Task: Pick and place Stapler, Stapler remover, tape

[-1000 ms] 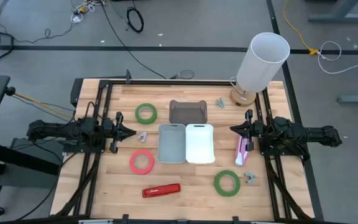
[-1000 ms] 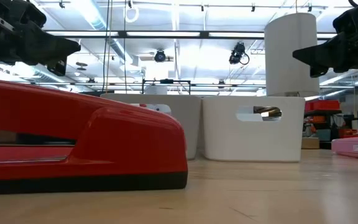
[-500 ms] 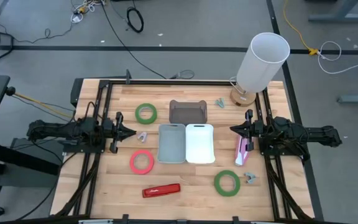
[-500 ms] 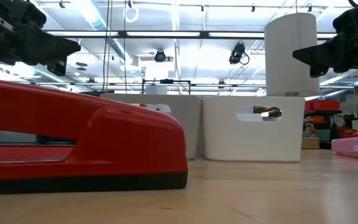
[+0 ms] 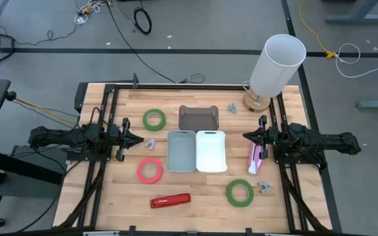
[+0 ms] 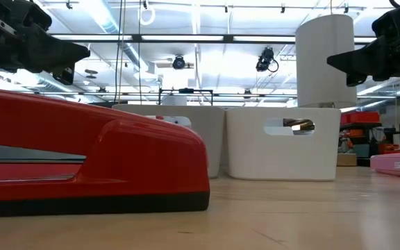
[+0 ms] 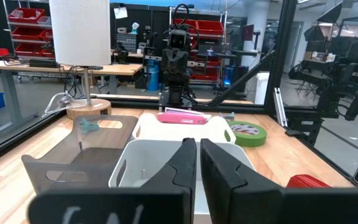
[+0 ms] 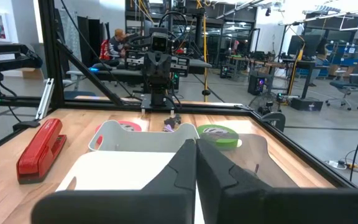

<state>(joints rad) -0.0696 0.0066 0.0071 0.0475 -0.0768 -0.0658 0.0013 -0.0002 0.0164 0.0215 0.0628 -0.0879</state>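
Both grippers were closed and held nothing: the left gripper (image 5: 138,139) hung left of the grey bin (image 5: 181,151), the right gripper (image 5: 246,136) right of the white bin (image 5: 210,151). Around those bins lay three tape rings: two green (image 5: 154,119) (image 5: 239,193), one red (image 5: 149,170). A glossy red stapler (image 5: 170,200) lay below them; a pink stapler (image 5: 255,157) lay under the right gripper.

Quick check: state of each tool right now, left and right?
Left tool: closed, holding nothing, above the table's left side.
Right tool: closed, holding nothing, above the table's right side.
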